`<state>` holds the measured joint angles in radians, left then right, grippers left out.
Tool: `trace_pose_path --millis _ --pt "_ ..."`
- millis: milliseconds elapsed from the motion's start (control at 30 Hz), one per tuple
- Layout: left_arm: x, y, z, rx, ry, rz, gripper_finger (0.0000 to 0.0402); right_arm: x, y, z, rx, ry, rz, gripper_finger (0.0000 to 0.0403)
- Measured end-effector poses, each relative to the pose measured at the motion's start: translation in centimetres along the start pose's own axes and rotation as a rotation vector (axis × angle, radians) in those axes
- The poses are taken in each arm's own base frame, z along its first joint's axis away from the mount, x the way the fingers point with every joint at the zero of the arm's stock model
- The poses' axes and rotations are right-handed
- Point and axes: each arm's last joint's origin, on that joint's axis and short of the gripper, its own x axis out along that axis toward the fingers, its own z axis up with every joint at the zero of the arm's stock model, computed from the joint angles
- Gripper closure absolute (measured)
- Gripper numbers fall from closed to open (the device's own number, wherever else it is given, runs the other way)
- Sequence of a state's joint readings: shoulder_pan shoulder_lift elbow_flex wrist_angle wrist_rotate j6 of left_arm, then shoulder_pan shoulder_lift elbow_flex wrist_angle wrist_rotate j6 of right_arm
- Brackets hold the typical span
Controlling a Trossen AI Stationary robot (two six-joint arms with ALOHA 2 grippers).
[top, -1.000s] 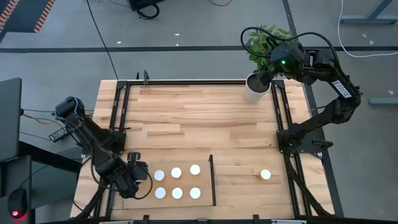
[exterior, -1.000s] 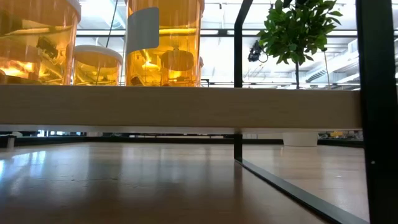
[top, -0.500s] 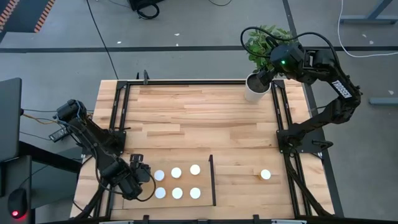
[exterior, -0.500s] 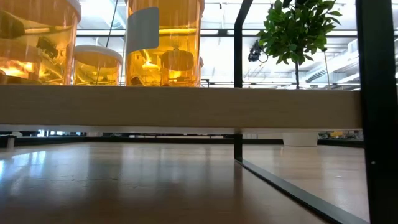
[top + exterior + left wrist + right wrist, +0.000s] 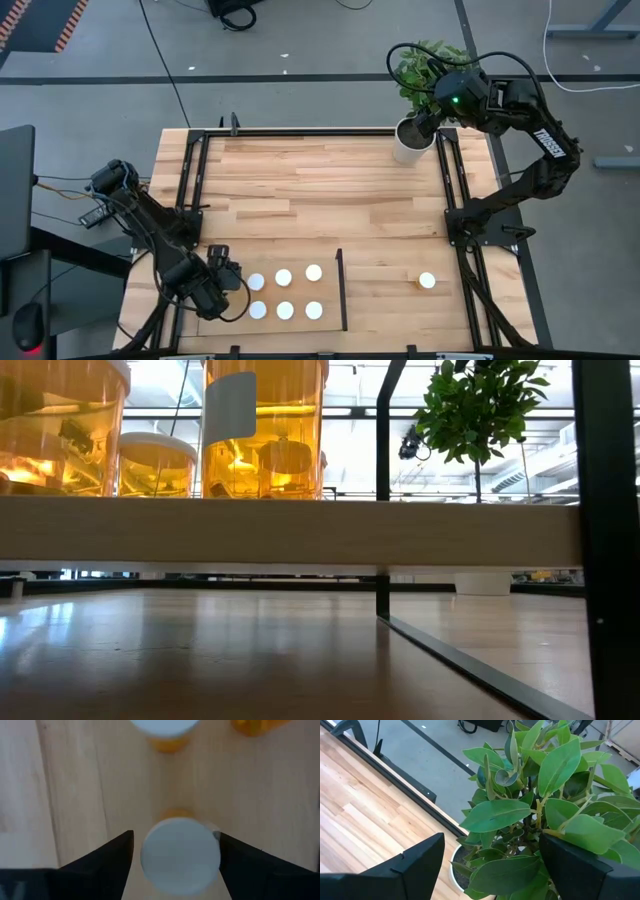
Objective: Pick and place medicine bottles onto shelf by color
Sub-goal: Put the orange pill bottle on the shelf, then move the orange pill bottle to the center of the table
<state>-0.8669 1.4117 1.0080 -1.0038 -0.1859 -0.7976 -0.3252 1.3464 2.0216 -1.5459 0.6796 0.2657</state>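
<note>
Seven orange bottles with white caps stand in two rows on the pale shelf point(image 5: 215, 325), left of its black strip point(image 5: 341, 290). An eighth bottle point(image 5: 427, 281) stands on the table to the right of the strip. My left gripper point(image 5: 232, 285) is open at the left end of the rows. Its fingers stand on either side of the far-left bottle point(image 5: 256, 283), whose cap point(image 5: 180, 857) shows between them. I cannot tell whether a finger touches it. My right gripper point(image 5: 490, 865) is open over the white plant pot point(image 5: 407, 142) at the far right.
Beyond the cap between my left fingers, two more bottles point(image 5: 165, 727) point(image 5: 255, 725) stand close. In the low view the shelf's edge point(image 5: 300, 530) carries the bottles point(image 5: 265, 430). Black frame rails point(image 5: 455, 200) run along the table's sides. The plank top between the shelf and the pot is bare.
My left gripper has hardly moved at the left end of the bottle rows. The bottles have kept their places.
</note>
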Motion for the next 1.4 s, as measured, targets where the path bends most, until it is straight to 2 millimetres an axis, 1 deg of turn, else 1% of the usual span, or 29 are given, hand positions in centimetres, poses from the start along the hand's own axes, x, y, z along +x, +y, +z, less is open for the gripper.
trace_pose_path --millis 167,500,700,967,1067,1200,1267,1400 --pt "0.0 0.3 -0.3 0.009 0.029 0.030 0.0127 0.0 0.0 0.0 0.000 0.000 0.000 0.0070" --pt "0.0 0.5 -0.1 -0.005 0.048 0.021 0.0129 0.0 0.0 0.0 -0.001 0.000 0.000 0.0070" --pt "-1.3 1.0 0.6 -0.023 0.056 0.045 0.0129 0.0 0.0 0.0 -0.001 0.000 0.000 0.0070" --pt "-2.9 0.7 1.4 0.002 0.025 0.017 0.0129 -0.1 0.0 0.0 -0.001 0.002 0.012 0.0070" --pt "-4.0 0.6 1.8 0.000 0.017 0.011 0.0129 -0.3 -0.2 -0.1 0.002 0.001 0.029 0.0070" --pt "-6.6 0.8 2.8 0.014 -0.018 -0.006 0.0129 -0.8 -0.5 -0.6 0.009 0.020 0.089 0.0070" --pt "-8.2 1.1 3.6 0.006 -0.059 -0.007 0.0129 -0.9 -0.5 -0.7 0.023 0.037 0.144 0.0070" --pt "-10.9 2.1 5.5 -0.013 -0.187 0.012 0.0129 -1.0 0.0 -0.9 0.059 0.091 0.317 0.0070"
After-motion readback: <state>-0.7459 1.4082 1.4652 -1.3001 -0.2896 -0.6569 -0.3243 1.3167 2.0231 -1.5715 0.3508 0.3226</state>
